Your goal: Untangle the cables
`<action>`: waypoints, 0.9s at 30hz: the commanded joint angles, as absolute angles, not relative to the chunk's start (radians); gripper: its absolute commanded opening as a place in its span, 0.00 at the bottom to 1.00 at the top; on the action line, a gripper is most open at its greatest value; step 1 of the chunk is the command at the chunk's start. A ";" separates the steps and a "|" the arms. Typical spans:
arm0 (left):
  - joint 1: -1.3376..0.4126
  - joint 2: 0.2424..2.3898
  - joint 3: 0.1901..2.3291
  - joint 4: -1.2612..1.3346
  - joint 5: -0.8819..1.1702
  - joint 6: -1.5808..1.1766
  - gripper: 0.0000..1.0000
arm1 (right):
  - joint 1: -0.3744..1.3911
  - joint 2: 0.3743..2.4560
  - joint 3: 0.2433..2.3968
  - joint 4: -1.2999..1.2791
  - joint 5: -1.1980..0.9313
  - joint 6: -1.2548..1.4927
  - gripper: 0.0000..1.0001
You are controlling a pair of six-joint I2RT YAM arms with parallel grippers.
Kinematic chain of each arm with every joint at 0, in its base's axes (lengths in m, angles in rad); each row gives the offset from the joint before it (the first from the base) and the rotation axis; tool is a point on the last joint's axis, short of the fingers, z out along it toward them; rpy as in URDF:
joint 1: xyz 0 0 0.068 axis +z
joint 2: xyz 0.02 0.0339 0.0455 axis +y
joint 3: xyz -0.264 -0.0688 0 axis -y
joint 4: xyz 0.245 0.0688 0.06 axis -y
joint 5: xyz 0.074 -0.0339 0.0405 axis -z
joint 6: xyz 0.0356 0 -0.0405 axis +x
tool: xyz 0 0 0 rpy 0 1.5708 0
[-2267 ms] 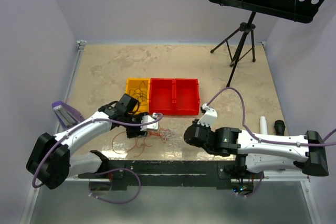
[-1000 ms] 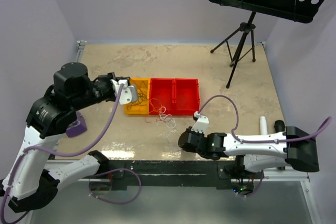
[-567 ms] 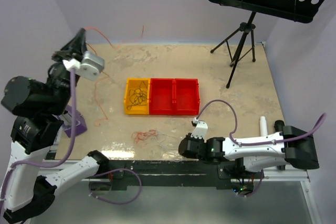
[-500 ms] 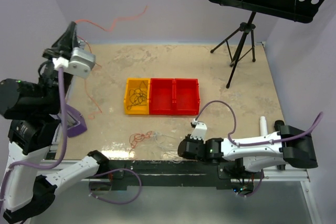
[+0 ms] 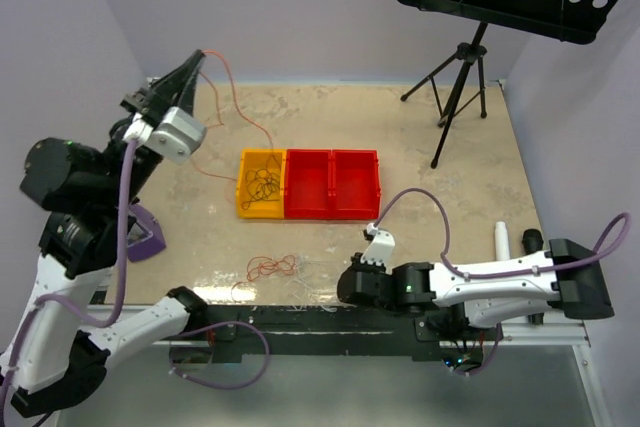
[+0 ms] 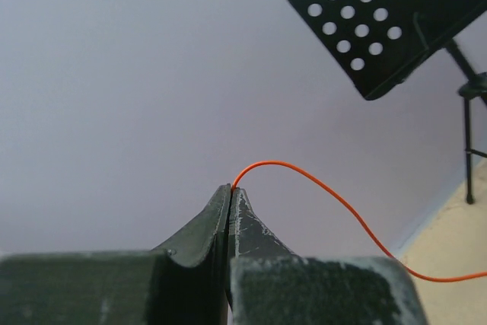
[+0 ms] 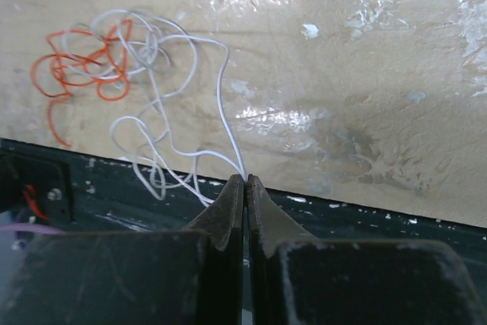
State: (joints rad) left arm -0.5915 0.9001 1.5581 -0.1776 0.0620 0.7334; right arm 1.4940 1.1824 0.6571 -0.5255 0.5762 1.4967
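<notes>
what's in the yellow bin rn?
A loose coil of thin black cables lies in the yellow bin. How many there are, and the bin floor under them, cannot be told from above.

robot lab: walled test table (image 5: 420, 137)

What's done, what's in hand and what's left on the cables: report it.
Done: black cables lie coiled in the yellow bin. In hand: the left pincer holds one orange cable high; the right pincer pinches a white cable at the table edge. Left: that white cable is tangled with orange-red loops.
</notes>
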 commanded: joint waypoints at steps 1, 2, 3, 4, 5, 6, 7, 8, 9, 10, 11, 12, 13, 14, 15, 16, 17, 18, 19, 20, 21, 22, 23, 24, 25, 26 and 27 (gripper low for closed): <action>-0.589 0.980 1.516 -0.100 0.222 0.609 0.00 | 1.499 1.094 0.722 -0.629 0.679 1.575 0.00; -0.591 0.994 1.499 -0.077 0.238 0.598 0.00 | 1.499 1.076 0.729 -0.641 0.689 1.583 0.00; -0.591 0.999 1.471 -0.046 0.254 0.586 0.00 | 1.499 1.060 0.733 -0.653 0.699 1.588 0.00; -0.591 1.002 1.438 -0.017 0.270 0.577 0.00 | 1.499 1.049 0.736 -0.663 0.703 1.594 0.00; -0.591 1.003 1.408 0.045 0.287 0.575 0.00 | 1.499 1.039 0.735 -0.666 0.707 1.597 0.00; -0.589 1.002 1.370 0.093 0.294 0.568 0.00 | 1.499 1.029 0.733 -0.670 0.709 1.598 0.00; -0.591 1.002 1.344 0.136 0.296 0.549 0.00 | 1.499 1.019 0.730 -0.678 0.709 1.603 0.00; -0.591 1.005 1.318 0.170 0.295 0.534 0.00 | 1.499 1.012 0.727 -0.677 0.709 1.606 0.00; -0.591 1.017 1.306 0.185 0.307 0.525 0.00 | 1.499 1.005 0.721 -0.676 0.707 1.606 0.00; -0.591 1.026 1.299 0.198 0.311 0.516 0.00 | 1.499 0.999 0.716 -0.673 0.707 1.608 0.00; -0.591 1.038 1.295 0.205 0.317 0.509 0.00 | 1.499 0.996 0.710 -0.672 0.707 1.611 0.00; -0.591 1.057 1.287 0.213 0.325 0.508 0.00 | 1.497 0.991 0.704 -0.673 0.707 1.611 0.00; -0.591 1.071 1.278 0.224 0.327 0.509 0.00 | 1.499 0.988 0.701 -0.673 0.709 1.617 0.00; -0.591 1.083 1.269 0.236 0.325 0.514 0.00 | 1.499 0.986 0.700 -0.675 0.710 1.617 0.00; -0.591 1.094 1.256 0.247 0.319 0.518 0.00 | 1.499 0.983 0.699 -0.676 0.712 1.621 0.00; -0.591 1.104 1.246 0.258 0.316 0.534 0.00 | 1.497 0.979 0.699 -0.680 0.713 1.621 0.00; -0.589 1.112 1.232 0.273 0.313 0.551 0.00 | 1.499 0.976 0.698 -0.681 0.715 1.624 0.00; -0.589 1.123 1.215 0.297 0.305 0.566 0.00 | 1.499 0.971 0.696 -0.684 0.716 1.624 0.00; -0.591 1.134 1.203 0.317 0.293 0.577 0.00 | 1.499 0.966 0.695 -0.687 0.713 1.628 0.00; -0.591 1.144 1.197 0.328 0.285 0.584 0.00 | 1.497 0.962 0.693 -0.690 0.709 1.629 0.00; -0.589 1.155 1.197 0.337 0.282 0.589 0.00 | 1.499 0.956 0.690 -0.695 0.707 1.632 0.00; -0.591 1.167 1.195 0.342 0.282 0.591 0.00 | 1.497 0.951 0.689 -0.699 0.706 1.631 0.00; -0.589 1.173 1.193 0.348 0.287 0.588 0.00 | 1.499 0.945 0.687 -0.701 0.707 1.631 0.00; -0.589 1.183 1.187 0.353 0.293 0.588 0.00 | 1.499 0.940 0.686 -0.704 0.710 1.629 0.00; -0.591 1.184 1.180 0.360 0.301 0.586 0.00 | 1.499 0.936 0.684 -0.704 0.713 1.629 0.00; -0.591 1.189 1.167 0.371 0.301 0.583 0.00 | 1.499 0.931 0.681 -0.706 0.713 1.629 0.00; -0.589 1.190 1.152 0.377 0.299 0.578 0.00 | 1.499 0.928 0.680 -0.709 0.715 1.629 0.00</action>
